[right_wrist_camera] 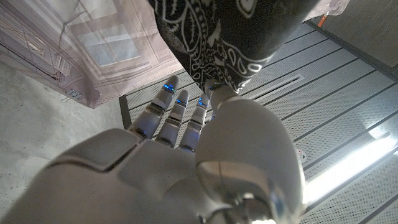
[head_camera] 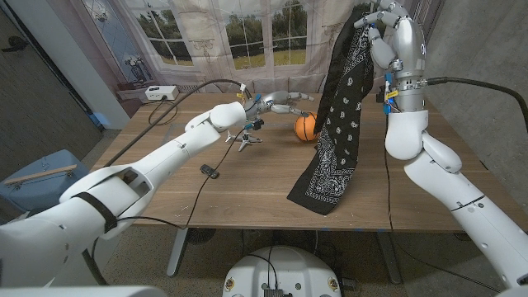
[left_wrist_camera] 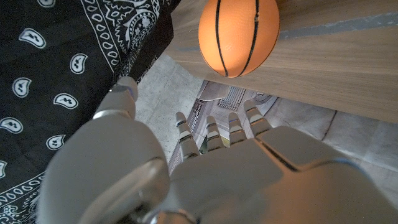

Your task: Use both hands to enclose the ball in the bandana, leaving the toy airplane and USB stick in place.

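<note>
An orange ball (head_camera: 306, 126) with black lines sits on the wooden table (head_camera: 247, 194) towards its far side. A black paisley bandana (head_camera: 338, 115) hangs from my raised right hand (head_camera: 381, 23), and its lower end lies on the table in front of the ball. In the right wrist view, the right hand (right_wrist_camera: 186, 155) pinches the bandana (right_wrist_camera: 236, 31) at its fingertips. My left hand (head_camera: 279, 101) hovers above and left of the ball, fingers apart and holding nothing. The left wrist view shows the ball (left_wrist_camera: 239, 34) beyond the left hand (left_wrist_camera: 205, 155), with the bandana (left_wrist_camera: 50, 74) beside it. A small toy airplane (head_camera: 245, 140) and a black USB stick (head_camera: 209, 171) lie left of the ball.
A white box (head_camera: 158, 92) sits at the table's far left corner, and a black cable (head_camera: 198, 198) runs across the tabletop and over the front edge. A blue container (head_camera: 41, 177) stands on the floor to the left. A printed window backdrop (head_camera: 206, 37) hangs behind the table.
</note>
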